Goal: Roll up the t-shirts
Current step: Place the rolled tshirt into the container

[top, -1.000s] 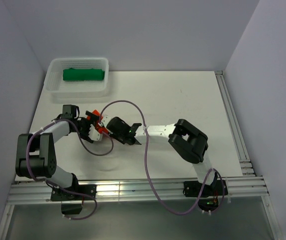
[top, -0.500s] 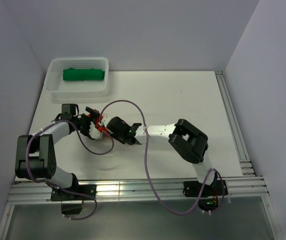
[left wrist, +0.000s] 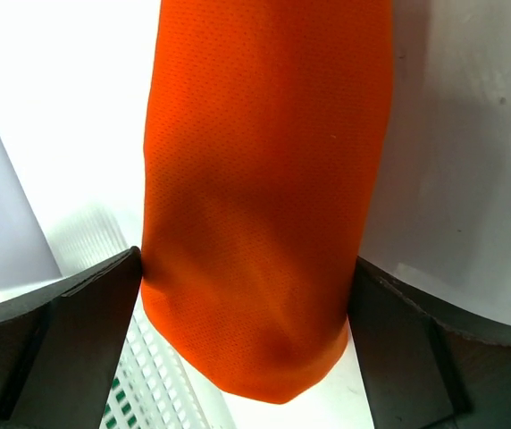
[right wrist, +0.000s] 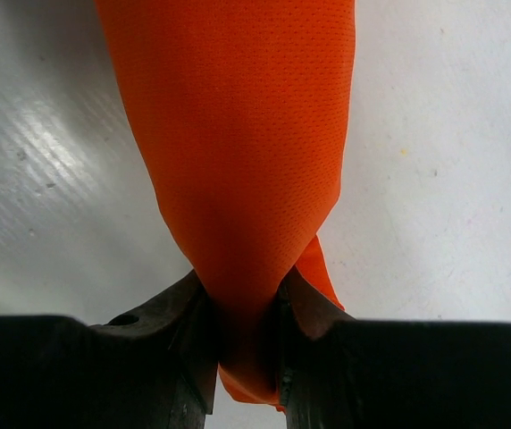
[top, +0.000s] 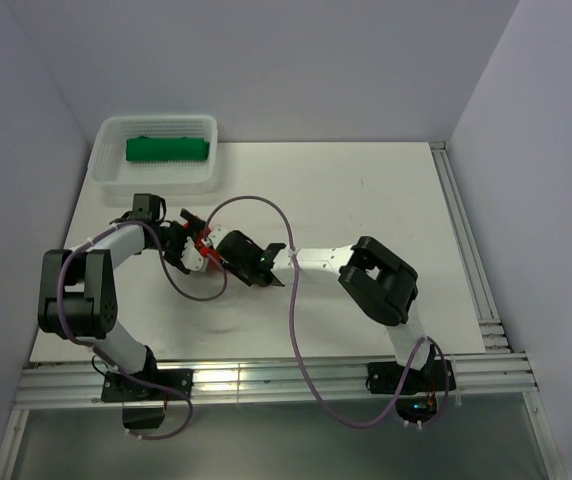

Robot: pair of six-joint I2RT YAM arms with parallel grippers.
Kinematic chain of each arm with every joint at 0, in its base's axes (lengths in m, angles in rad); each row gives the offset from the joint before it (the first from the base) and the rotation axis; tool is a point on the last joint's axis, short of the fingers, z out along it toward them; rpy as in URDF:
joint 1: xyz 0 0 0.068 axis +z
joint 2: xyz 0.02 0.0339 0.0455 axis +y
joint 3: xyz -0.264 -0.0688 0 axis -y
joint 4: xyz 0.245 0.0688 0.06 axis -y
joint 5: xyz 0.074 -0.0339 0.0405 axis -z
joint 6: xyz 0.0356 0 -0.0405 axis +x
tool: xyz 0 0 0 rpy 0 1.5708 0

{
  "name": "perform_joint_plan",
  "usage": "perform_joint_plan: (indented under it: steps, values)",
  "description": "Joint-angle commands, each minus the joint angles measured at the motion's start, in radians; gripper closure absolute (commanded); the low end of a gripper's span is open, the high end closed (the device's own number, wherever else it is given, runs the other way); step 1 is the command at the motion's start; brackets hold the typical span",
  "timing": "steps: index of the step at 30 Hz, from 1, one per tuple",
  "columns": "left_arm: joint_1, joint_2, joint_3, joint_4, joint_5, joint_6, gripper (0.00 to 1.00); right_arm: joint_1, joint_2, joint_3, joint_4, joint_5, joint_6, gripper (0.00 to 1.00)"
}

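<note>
The orange-red t-shirt [top: 202, 247] is a loose roll low at the table between both grippers, held only by the right one. My right gripper [top: 218, 256] is shut on one end of it; in the right wrist view the cloth [right wrist: 238, 134] is pinched narrow between the dark fingers [right wrist: 171, 331]. My left gripper [top: 188, 250] stands open around the other end. In the left wrist view the roll [left wrist: 264, 197] fills the gap between the wide-set fingers [left wrist: 68, 340] and brushes both. The green t-shirt [top: 168, 149] lies rolled in the basket.
The white mesh basket [top: 106, 172] stands at the table's back left, just beyond the left gripper, and its mesh [left wrist: 162, 380] shows under the roll in the left wrist view. A purple cable [top: 256, 205] loops over the right arm. Walls close in at left and right.
The left arm has swung toward the back, bringing its gripper closer to the basket and further around the orange roll. The right gripper has shifted slightly with the roll and stays shut on it.
</note>
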Motion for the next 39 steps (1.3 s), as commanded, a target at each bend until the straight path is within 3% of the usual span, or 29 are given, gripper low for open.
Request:
perform_joint_plan:
  steps: [1,10,11,12,14,16,17,18,25,26,32,39]
  values:
    - [-0.033,0.04,0.08,-0.048,-0.052,-0.018,0.0,0.034,0.095,-0.077,-0.263,-0.107,-0.007,1.0]
    - [-0.076,0.09,0.109,-0.09,-0.15,0.019,0.02,0.04,0.089,-0.075,-0.277,-0.086,-0.005,1.0]
    - [-0.084,0.099,0.111,-0.105,-0.173,0.025,0.07,0.04,0.086,-0.077,-0.276,-0.088,-0.005,1.0]
    - [-0.088,0.1,0.105,-0.107,-0.202,0.045,0.2,0.042,0.084,-0.078,-0.276,-0.088,-0.005,1.0]
    - [-0.096,0.096,0.077,-0.1,-0.248,0.059,0.32,0.04,0.08,-0.08,-0.273,-0.086,-0.004,1.0]
    - [-0.096,0.087,0.065,-0.103,-0.249,0.05,0.52,0.04,0.08,-0.08,-0.271,-0.089,-0.004,1.0]
    - [-0.096,0.077,0.057,-0.117,-0.249,0.039,0.68,0.042,0.081,-0.078,-0.273,-0.091,-0.002,1.0]
    - [-0.096,0.071,0.048,-0.11,-0.249,0.031,0.76,0.043,0.083,-0.078,-0.274,-0.092,-0.002,1.0]
    - [-0.095,0.051,0.016,-0.135,-0.262,-0.038,0.92,0.045,0.087,-0.075,-0.279,-0.159,-0.019,1.0]
    - [-0.095,0.059,0.02,-0.145,-0.268,-0.044,0.99,0.043,0.089,-0.074,-0.292,-0.182,-0.024,1.0]
    - [-0.089,0.085,0.026,-0.214,-0.333,-0.036,1.0,0.042,0.132,-0.025,-0.386,-0.357,-0.047,1.0]
    - [-0.089,0.062,-0.026,-0.183,-0.391,-0.061,1.0,0.037,0.087,-0.041,-0.363,-0.296,-0.007,1.0]
